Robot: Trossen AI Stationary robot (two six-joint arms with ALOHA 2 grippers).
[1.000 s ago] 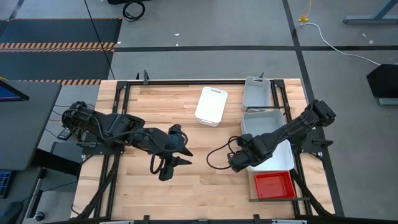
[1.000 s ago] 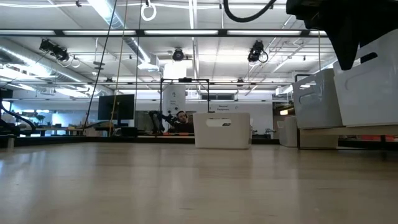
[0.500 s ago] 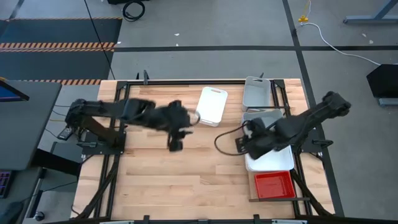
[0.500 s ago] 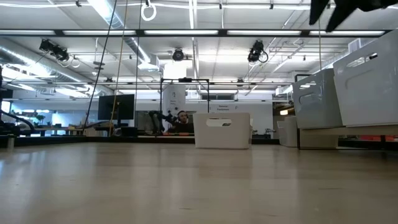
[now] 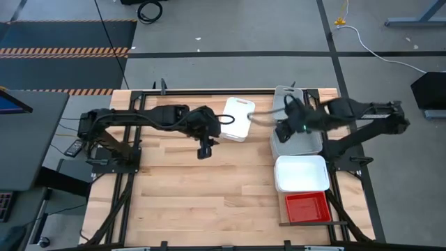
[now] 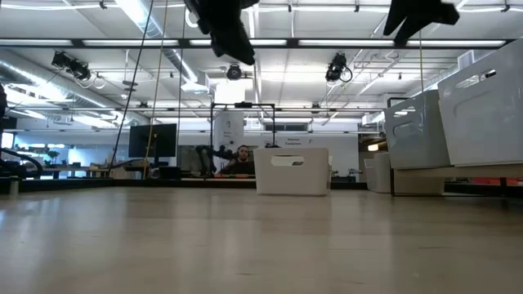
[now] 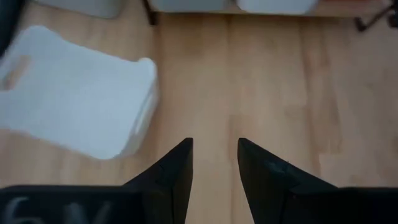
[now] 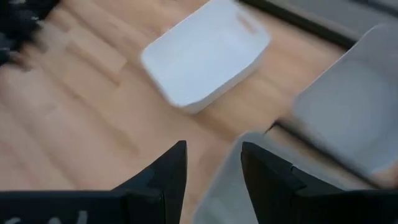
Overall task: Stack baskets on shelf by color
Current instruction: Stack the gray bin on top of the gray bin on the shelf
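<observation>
Blurred in the high view: right gripper [image 5: 282,130], smeared over the grey baskets [image 5: 298,132], partly hidden beneath that arm. Cut off at the low view's top edge: both grippers, mere dark shapes. Blurred and cropped at the left wrist view's left edge: white basket [image 7: 74,112]. Smeared, right wrist view: everything.

Industrial lab: ceiling strip lights [image 6: 245,42], monitors [image 6: 153,140], hazard-striped floor [image 5: 63,50].
</observation>
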